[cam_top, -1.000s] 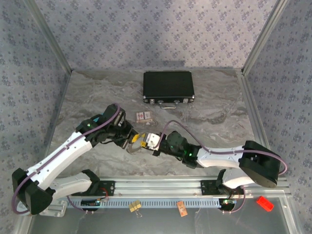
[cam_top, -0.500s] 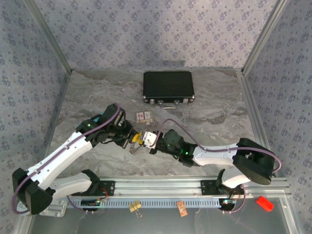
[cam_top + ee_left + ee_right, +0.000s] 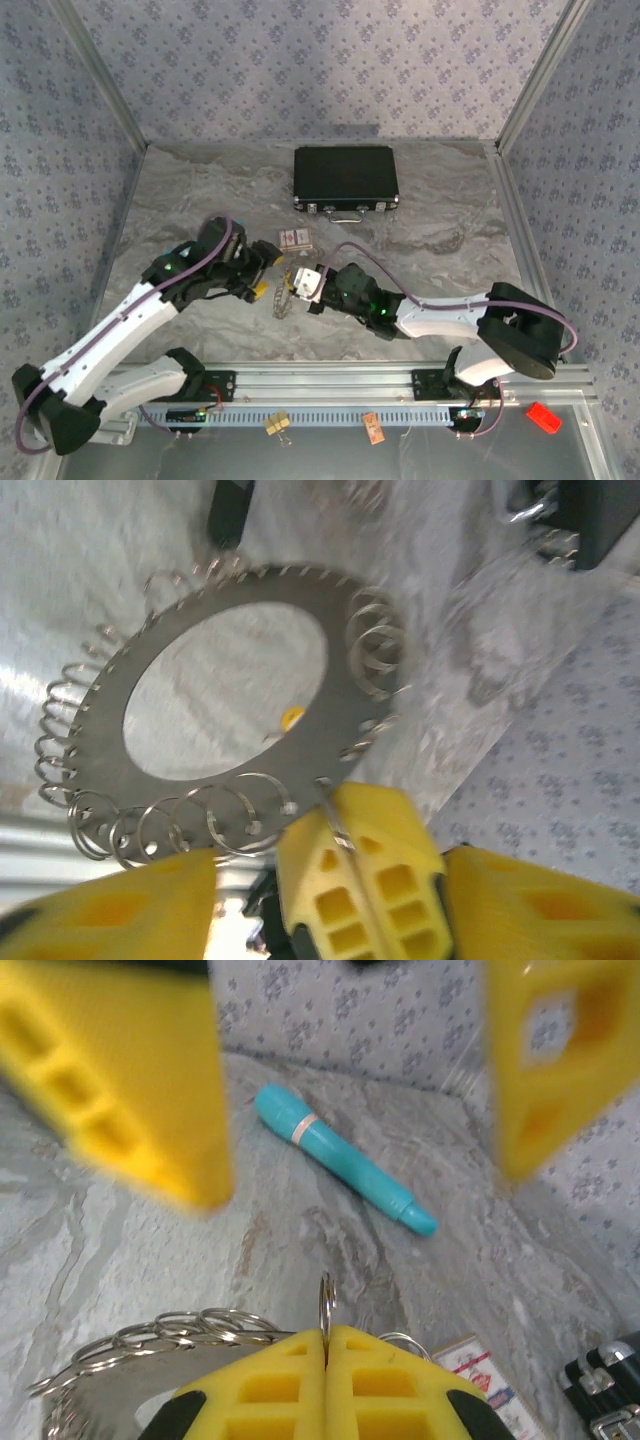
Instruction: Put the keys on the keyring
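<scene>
My right gripper [image 3: 326,1335] is shut on a thin silvery keyring [image 3: 326,1305], pinched edge-on between its yellow pads. That ring hangs on the rim of a flat grey metal disc [image 3: 110,750] with a large hole and several split rings around its edge. In the top view the disc [image 3: 285,300] dangles below my right gripper [image 3: 291,285]. Just left of it, my left gripper [image 3: 267,272] stands open, its fingers [image 3: 130,1090] spread to either side of the ring. A tiny yellow speck [image 3: 291,717] shows through the hole. I cannot make out any keys.
A teal pen [image 3: 340,1160] lies on the marble table beyond the grippers. The red-and-white card box [image 3: 294,238] sits close behind them, and a black case [image 3: 346,178] stands further back. Small items lie on the front rail [image 3: 320,415].
My left gripper has opened and drawn back to the left, away from the disc. My right gripper has barely moved, and the disc now hangs from it alone.
</scene>
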Robot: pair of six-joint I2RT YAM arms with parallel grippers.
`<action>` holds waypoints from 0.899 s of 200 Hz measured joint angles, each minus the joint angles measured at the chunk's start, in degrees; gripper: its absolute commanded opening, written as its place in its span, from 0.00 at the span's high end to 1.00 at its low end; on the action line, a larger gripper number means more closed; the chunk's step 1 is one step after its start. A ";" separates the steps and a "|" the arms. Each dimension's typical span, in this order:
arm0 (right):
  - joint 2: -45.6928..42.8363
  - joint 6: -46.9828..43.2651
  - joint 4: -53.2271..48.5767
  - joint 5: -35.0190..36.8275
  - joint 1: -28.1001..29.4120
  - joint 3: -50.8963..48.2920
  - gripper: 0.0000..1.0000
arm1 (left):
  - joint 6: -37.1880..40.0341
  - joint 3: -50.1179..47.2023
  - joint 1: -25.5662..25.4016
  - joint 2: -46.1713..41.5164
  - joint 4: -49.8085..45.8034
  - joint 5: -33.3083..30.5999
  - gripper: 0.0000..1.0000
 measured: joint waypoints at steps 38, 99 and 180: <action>-3.82 0.68 -10.54 -4.74 -2.69 2.36 1.00 | 28.48 -1.29 0.50 -5.03 9.97 -10.67 0.40; -7.74 0.42 -29.86 -13.57 -8.04 9.90 1.00 | 87.78 -15.10 0.63 -8.24 22.03 1.22 0.51; -8.17 -6.29 -48.68 -21.09 -9.94 17.81 1.00 | 116.45 -21.27 0.59 -3.65 29.55 19.37 0.70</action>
